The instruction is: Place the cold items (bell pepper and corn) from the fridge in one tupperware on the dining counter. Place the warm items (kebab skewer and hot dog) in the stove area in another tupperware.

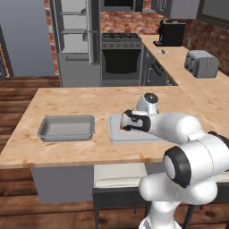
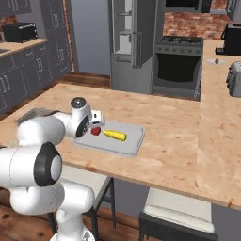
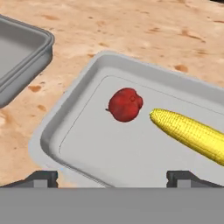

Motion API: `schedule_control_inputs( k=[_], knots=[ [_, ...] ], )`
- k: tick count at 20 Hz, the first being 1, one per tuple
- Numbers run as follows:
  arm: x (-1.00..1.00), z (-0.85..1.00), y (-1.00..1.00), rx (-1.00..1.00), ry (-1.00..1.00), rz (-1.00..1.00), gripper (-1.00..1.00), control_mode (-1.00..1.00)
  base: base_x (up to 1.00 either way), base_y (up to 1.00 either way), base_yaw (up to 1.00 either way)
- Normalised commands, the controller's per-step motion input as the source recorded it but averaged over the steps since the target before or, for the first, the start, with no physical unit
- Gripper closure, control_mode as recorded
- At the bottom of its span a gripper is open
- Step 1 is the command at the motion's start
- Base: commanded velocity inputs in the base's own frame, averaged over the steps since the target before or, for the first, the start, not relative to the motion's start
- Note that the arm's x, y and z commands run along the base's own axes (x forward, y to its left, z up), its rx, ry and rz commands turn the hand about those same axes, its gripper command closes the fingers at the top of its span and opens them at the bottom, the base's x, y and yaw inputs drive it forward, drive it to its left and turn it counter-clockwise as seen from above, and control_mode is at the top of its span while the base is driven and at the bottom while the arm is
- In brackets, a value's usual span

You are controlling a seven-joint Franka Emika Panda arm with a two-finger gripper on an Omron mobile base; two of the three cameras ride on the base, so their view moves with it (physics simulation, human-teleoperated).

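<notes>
A: What is seen under the hand?

B: At the far left, the corner of the darker, deeper tupperware is seen on the speckled bench. Directly ahead of the fingertips lies the pale, shallow tupperware. The red bell pepper is found inside it, left of centre, with the yellow corn cob just beside it to the right, apart by a narrow gap.

A: And the hand itself?

B: It is spread wide over the tray's near edge; nothing is gripped.

white rounded arm, dark joint rings
</notes>
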Motion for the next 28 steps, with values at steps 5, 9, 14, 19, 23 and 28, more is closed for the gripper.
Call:
schedule_control_inputs(
  k=[5,9,14,19,23,28],
  knots=[
    [-0.54,0.88,0.20,0.00,0.00,-0.26,-1.00,-1.00,0.00,0.00,0.00],
    [-0.32,0.95,0.16,0.00,0.02,-0.19,-1.00,-1.00,0.00,0.00,0.00],
    [-0.61,0.47,0.07,0.00,0.18,-0.25,-1.00,-1.00,0.00,0.00,0.00],
    [-0.84,0.18,0.01,0.00,0.33,-0.05,-1.00,-1.00,0.00,0.00,0.00],
    [-0.81,0.13,-0.05,0.00,0.22,0.00,-1.00,-1.00,0.00,0.00,0.00],
    [-0.85,0.08,-0.10,0.00,0.00,0.09,-1.00,-1.00,0.00,0.00,0.00]
  ],
)
